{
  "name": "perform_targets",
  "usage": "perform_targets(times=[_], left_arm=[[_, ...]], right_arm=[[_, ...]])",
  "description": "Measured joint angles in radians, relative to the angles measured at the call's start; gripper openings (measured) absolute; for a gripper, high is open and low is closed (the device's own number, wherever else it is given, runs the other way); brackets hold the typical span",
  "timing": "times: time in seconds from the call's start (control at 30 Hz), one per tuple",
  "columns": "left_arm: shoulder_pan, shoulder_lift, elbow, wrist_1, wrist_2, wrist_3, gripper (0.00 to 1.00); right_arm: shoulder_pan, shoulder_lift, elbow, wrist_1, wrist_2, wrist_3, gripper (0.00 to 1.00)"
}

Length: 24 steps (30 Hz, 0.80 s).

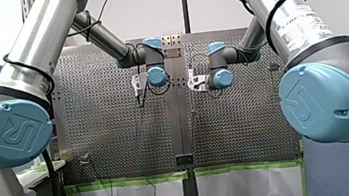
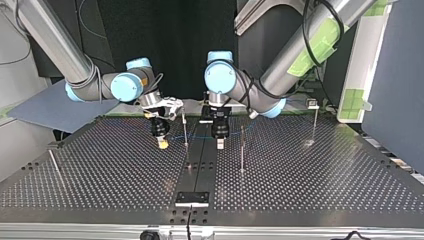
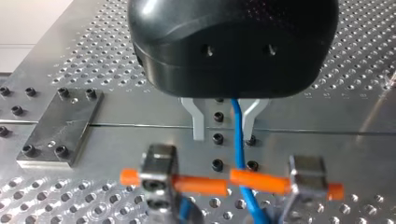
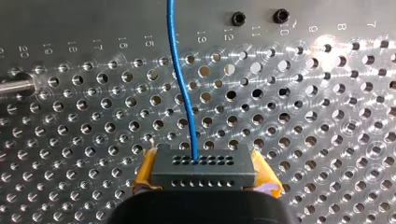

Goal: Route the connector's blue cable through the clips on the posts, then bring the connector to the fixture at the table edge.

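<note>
In the right wrist view my right gripper (image 4: pixel 204 179) is shut on the dark grey connector (image 4: pixel 204 167), with a yellow pad (image 4: pixel 145 173) on each side of it. The blue cable (image 4: pixel 182 88) leaves the connector and runs ahead over the perforated table. In the left wrist view my left gripper (image 3: pixel 224 125) stands open, and the blue cable (image 3: pixel 238 126) passes between its metal fingers (image 3: pixel 199 122), close to one of them. Beyond the fingers the cable goes behind a clip (image 3: pixel 261 181) with orange bars. In the top view my right gripper (image 2: pixel 162 144) and my left gripper (image 2: pixel 220 145) hang side by side over the table's middle.
Thin posts stand on the table in the top view: one between the grippers (image 2: pixel 185 127), one beside my left gripper (image 2: pixel 243 150), one at the far right (image 2: pixel 314 125) and a leaning one at the left (image 2: pixel 54 162). A dark fixture plate (image 2: pixel 192 198) sits at the near edge.
</note>
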Motion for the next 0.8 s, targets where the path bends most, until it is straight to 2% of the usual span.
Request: perform_targets(times=[0.03, 0.1, 0.13, 0.17, 0.6, 0.8], left_arm=[[0.000, 0.000, 0.000, -0.001, 0.000, 0.000, 0.22], [0.000, 0.000, 0.000, -0.001, -0.001, 0.000, 0.05], [0.000, 0.000, 0.000, -0.002, -0.001, 0.000, 0.05], [0.000, 0.000, 0.000, -0.002, -0.001, 0.000, 0.00], [-0.004, 0.000, 0.000, -0.003, 0.007, 0.003, 0.00], [-0.015, 0.000, -0.015, 0.000, 0.026, 0.004, 0.00]], right_arm=[[0.000, 0.000, 0.000, 0.000, 0.000, 0.000, 0.00], [0.000, 0.000, 0.000, 0.000, 0.000, 0.000, 0.00], [0.000, 0.000, 0.000, 0.000, 0.000, 0.000, 0.00], [0.000, 0.000, 0.000, 0.000, 0.000, 0.000, 0.00], [0.000, 0.000, 0.000, 0.011, 0.002, -0.002, 0.00], [-0.004, 0.000, 0.000, 0.038, 0.009, -0.021, 0.00]])
